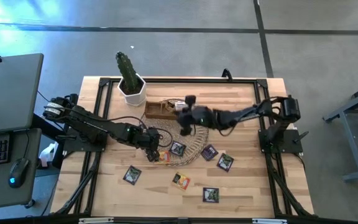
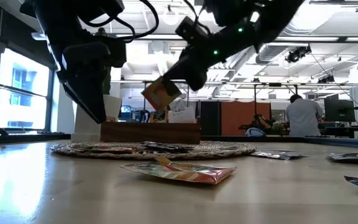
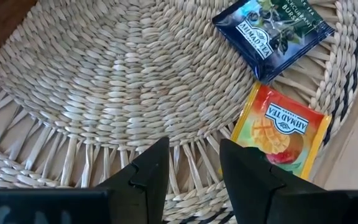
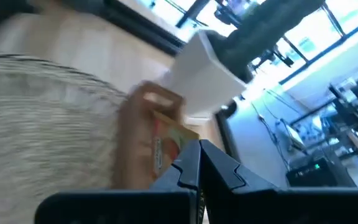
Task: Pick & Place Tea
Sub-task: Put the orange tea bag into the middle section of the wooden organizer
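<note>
Tea sachet: light, thin, floppy paper; right gripper fingers pinch its edge. Left gripper: fingers apart, above mat.

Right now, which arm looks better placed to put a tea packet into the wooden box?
The right. Its end effector already holds an orange sachet in the air near the box. The left end effector is open and empty over the mat.

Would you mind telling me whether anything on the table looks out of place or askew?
Nothing looks damaged or spilled. The loose sachets lie scattered at odd angles on the table, and one orange sachet hangs tilted in the right gripper above the wicker mat.
</note>
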Motion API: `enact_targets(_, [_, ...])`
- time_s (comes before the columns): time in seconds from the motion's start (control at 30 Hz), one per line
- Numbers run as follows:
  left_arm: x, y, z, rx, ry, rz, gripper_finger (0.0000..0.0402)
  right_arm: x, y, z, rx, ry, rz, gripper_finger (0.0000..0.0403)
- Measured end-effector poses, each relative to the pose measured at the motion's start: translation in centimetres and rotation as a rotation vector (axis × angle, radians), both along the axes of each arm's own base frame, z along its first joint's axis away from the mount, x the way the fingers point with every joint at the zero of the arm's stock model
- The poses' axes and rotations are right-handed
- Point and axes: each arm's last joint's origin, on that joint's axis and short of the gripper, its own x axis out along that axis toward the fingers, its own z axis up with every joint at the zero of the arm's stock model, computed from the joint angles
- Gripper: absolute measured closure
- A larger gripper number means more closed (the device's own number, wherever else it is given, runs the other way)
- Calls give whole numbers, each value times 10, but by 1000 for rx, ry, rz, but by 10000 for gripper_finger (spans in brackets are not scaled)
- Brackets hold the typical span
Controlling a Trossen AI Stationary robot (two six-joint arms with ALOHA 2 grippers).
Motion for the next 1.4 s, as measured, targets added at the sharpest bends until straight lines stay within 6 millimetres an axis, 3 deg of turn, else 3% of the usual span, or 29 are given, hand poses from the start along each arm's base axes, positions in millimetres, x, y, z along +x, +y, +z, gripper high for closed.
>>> enact_targets(0.13, [0,0,0,2,-2,1,261,14,-20,18,17,27,12,402])
enact_targets(0.33, [0,0,0,2,-3,1,261,35,-39,21,78,220,-60,403])
enact_targets(0.67, [0,0,0,3,2,1,261,59,-55,7,136,302,-72,400])
enact_targets(0.87, [-3,1,-1,15,38,-7,261,61,-59,3,145,311,-75,360])
enact_targets(1.17, [-4,2,-1,85,45,-38,261,62,-55,7,133,286,-74,307])
enact_targets(1.4, [1,2,1,93,-5,-42,261,49,-9,29,113,363,-96,305])
